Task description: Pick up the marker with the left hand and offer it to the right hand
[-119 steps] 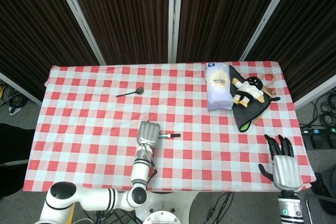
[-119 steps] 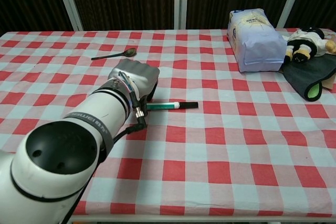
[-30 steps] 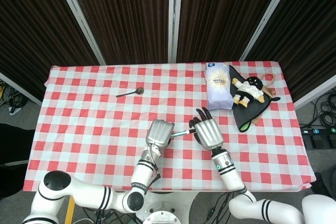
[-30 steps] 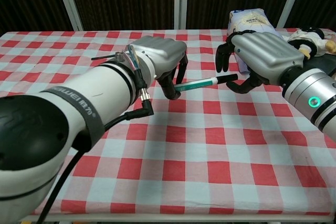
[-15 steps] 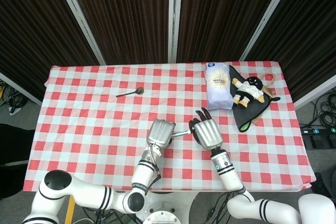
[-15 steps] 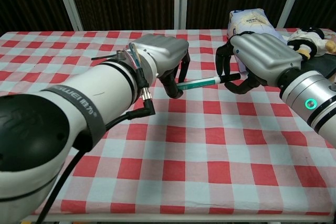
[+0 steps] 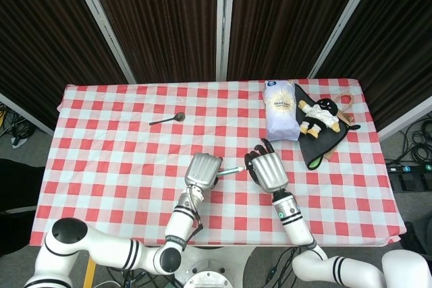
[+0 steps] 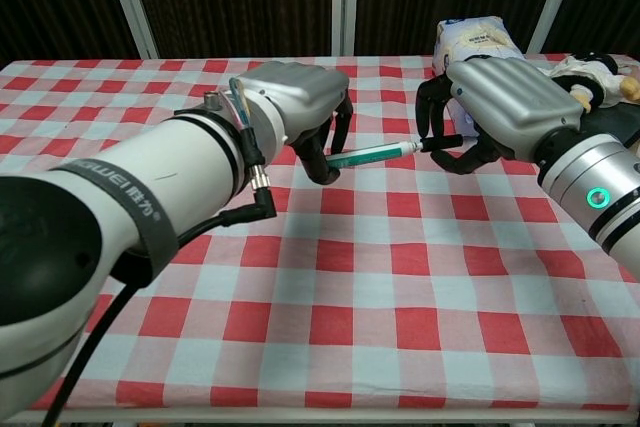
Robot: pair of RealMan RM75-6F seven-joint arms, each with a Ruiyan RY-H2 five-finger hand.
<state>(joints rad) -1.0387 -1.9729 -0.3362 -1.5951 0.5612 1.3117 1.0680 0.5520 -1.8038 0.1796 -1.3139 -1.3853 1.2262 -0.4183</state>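
The marker point(image 8: 375, 154), green-bodied with a black cap, hangs level above the checked table between my two hands. My left hand point(image 8: 295, 107) pinches its green end with curled fingers. My right hand point(image 8: 500, 102) faces it from the right, fingers point(image 8: 428, 122) and thumb curled around the black cap. In the head view the marker point(image 7: 233, 169) bridges the short gap between the left hand point(image 7: 204, 170) and the right hand point(image 7: 268, 170). The cap's tip is hidden inside the right hand.
A spoon point(image 7: 167, 120) lies on the table point(image 7: 101, 166) at the back left. A white bag point(image 7: 280, 109) stands at the back right, beside a plush doll point(image 7: 320, 116) on a dark cloth point(image 7: 317, 150).
The left hand lifted the marker off the table and the right hand came in from the right. In the last half second the right fingers tightened on the cap and the left hand drew slightly left.
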